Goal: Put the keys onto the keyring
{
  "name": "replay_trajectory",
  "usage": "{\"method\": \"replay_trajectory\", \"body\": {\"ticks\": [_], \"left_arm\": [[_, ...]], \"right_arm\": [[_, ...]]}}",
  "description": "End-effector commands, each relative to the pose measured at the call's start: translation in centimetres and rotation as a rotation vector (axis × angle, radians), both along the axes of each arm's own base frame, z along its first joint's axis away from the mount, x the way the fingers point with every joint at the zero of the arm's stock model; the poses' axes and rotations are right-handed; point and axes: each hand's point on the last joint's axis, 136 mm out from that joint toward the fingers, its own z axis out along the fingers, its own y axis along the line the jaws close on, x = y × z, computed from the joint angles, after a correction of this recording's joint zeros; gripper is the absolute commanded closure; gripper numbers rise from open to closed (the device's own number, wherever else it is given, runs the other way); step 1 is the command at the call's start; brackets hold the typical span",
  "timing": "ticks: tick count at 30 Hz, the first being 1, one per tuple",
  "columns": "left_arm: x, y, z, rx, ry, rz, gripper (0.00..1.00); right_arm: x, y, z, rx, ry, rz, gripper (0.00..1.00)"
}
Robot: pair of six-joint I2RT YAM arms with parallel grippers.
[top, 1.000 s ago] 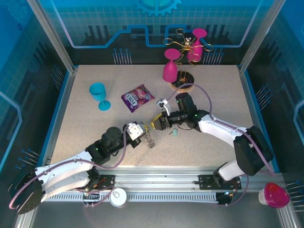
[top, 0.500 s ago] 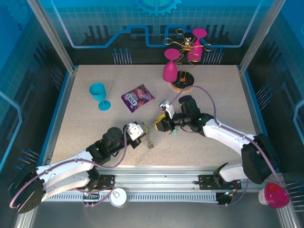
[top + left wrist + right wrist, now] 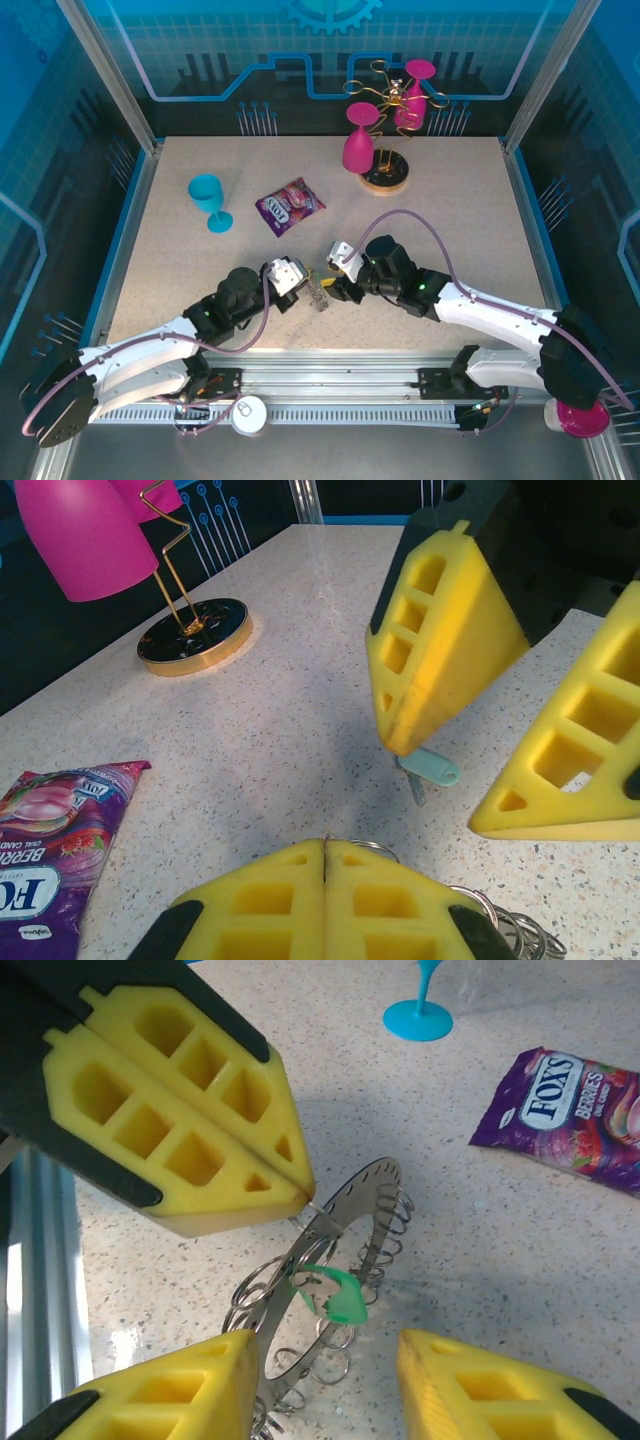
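My left gripper (image 3: 297,275) is shut on one wire loop of the keyring (image 3: 345,1222), holding the dark ring tilted up off the table. Its yellow fingers (image 3: 250,900) are pressed together on the thin wire. The bright green key (image 3: 335,1293) hangs at the ring's rim among the loops and looks hooked on one. My right gripper (image 3: 328,1352) is open, its fingers still short of the ring, and holds nothing. The pale grey-green key (image 3: 428,768) lies flat on the table just below a right fingertip (image 3: 400,742).
A purple snack packet (image 3: 290,205) and a blue goblet (image 3: 208,200) lie beyond the grippers to the left. The glass rack with pink glasses (image 3: 385,178) stands at the back. A can (image 3: 248,413) and a pink cup (image 3: 578,412) sit off the table's near edge.
The right arm has swung nearer, bringing its gripper close to the keyring. The left gripper and ring have barely moved.
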Motion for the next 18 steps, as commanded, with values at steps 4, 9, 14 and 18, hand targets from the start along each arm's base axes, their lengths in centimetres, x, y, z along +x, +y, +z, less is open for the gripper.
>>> {"method": "replay_trajectory", "body": {"ticks": [4, 9, 14, 18], "left_arm": [[0.2, -0.2, 1.6, -0.054, -0.037, 0.008, 1.00], [0.2, -0.3, 1.6, -0.056, -0.038, 0.007, 1.00], [0.2, -0.3, 1.6, -0.056, -0.039, 0.005, 1.00], [0.2, -0.3, 1.6, -0.055, -0.038, 0.002, 1.00]], "right_arm": [[0.8, 0.8, 0.1, -0.004, -0.063, -0.013, 0.59], [1.0, 1.4, 0.2, 0.001, -0.067, -0.008, 0.58], [1.2, 2.0, 0.3, 0.010, -0.065, -0.001, 0.58], [1.1, 2.4, 0.4, 0.019, -0.062, 0.011, 0.58]]}}
